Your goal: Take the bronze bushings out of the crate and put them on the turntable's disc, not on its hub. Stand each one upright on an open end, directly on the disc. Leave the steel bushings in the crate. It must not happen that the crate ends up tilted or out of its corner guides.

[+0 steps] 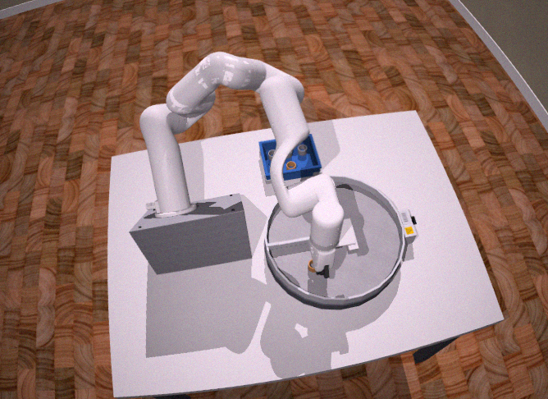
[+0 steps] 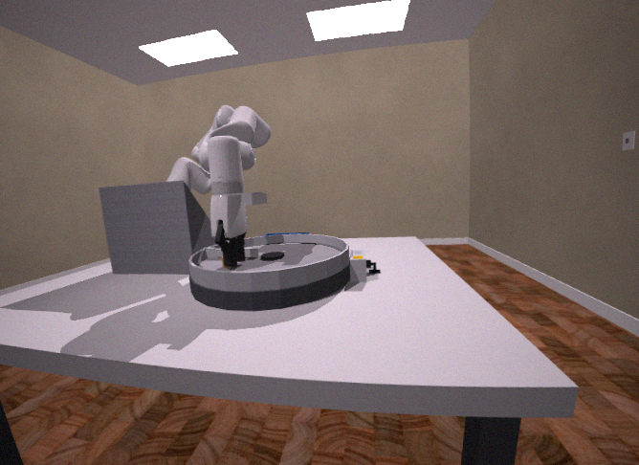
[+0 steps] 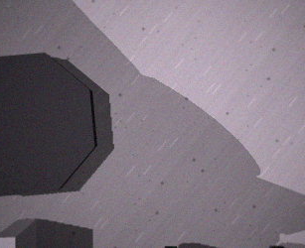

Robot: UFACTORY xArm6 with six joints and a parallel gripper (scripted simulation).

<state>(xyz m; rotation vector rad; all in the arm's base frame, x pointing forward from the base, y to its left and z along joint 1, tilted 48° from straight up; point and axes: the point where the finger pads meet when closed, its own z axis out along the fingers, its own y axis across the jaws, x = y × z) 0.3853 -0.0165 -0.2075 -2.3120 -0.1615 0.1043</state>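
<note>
A bronze bushing (image 1: pixel 311 268) stands upright on the turntable's grey disc (image 1: pixel 354 261), near the front rim and away from the dark hub (image 2: pixel 272 254). My gripper (image 1: pixel 319 270) points straight down just beside it, fingers slightly apart and no longer clamping it. In the wrist view I see only the disc and the dark hub (image 3: pixel 37 124); the bushing is out of sight there. The blue crate (image 1: pixel 290 158) behind the turntable holds one bronze bushing (image 1: pixel 290 165) and two steel bushings (image 1: pixel 302 149) (image 1: pixel 271 153), partly hidden by my arm.
The turntable has a raised rim (image 1: pixel 283 279) all around the disc. A small control box (image 1: pixel 409 226) sits at its right side. My arm's grey base block (image 1: pixel 194 232) stands left of the turntable.
</note>
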